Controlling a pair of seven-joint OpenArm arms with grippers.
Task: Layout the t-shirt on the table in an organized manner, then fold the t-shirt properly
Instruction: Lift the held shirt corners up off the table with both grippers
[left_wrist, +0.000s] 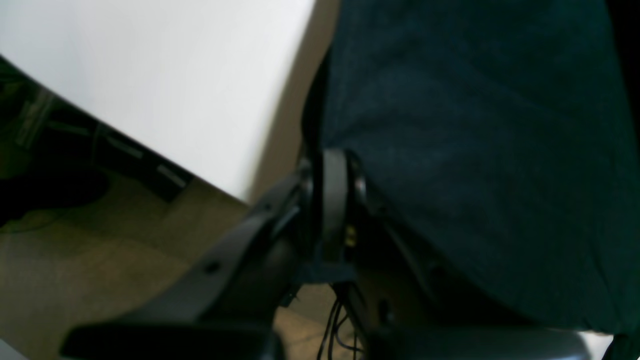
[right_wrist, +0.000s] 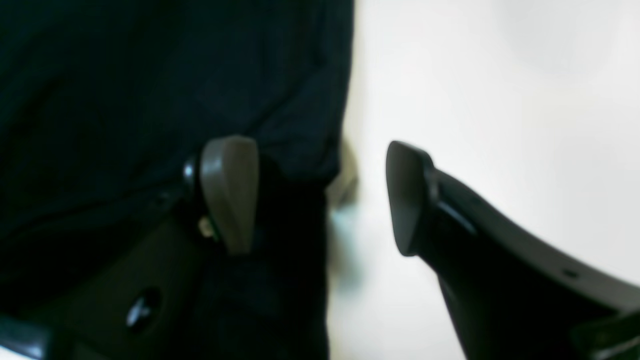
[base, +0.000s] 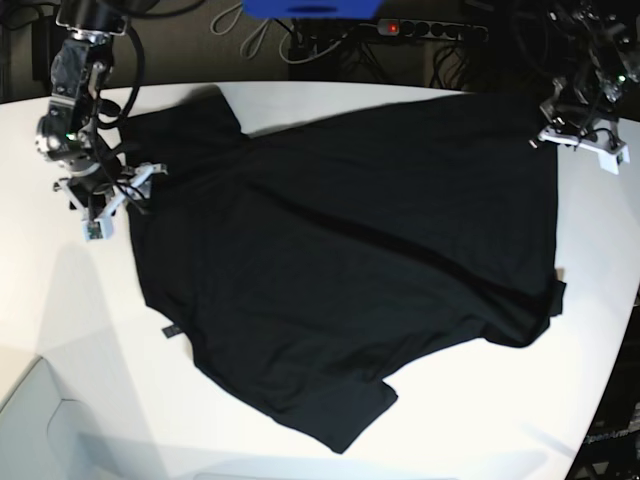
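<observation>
Base view shows the t-shirt (base: 340, 260) spread dark across most of the table (base: 60, 320), not yet square: its edges run slantwise, a sleeve pokes out toward the near edge, and soft ridges cross the middle. The right gripper (base: 110, 195) sits at the shirt's corner on that view's left, and the left gripper (base: 575, 130) is at the opposite corner near the table's curved rim. The step in hand looks like the laying-out stage, stretching the cloth between two corners. To do it well, each arm would want a firm pinch on a true corner or hem, not a loose bunch of fabric, then the two should draw apart evenly and low over the table so the ridges flatten without dragging the whole shirt toward one side. In the right wrist view the right gripper's fingers (right_wrist: 230, 192) stand wide apart; the cloth edge lies in the gap, and one finger is over the cloth while the other hangs over bare table, so nothing is pinched there. In the left wrist view the left gripper's fingers (left_wrist: 332, 200) are pressed together, with the shirt hanging just beside them and seemingly caught at their tips, though blur and darkness leave that hold uncertain.
</observation>
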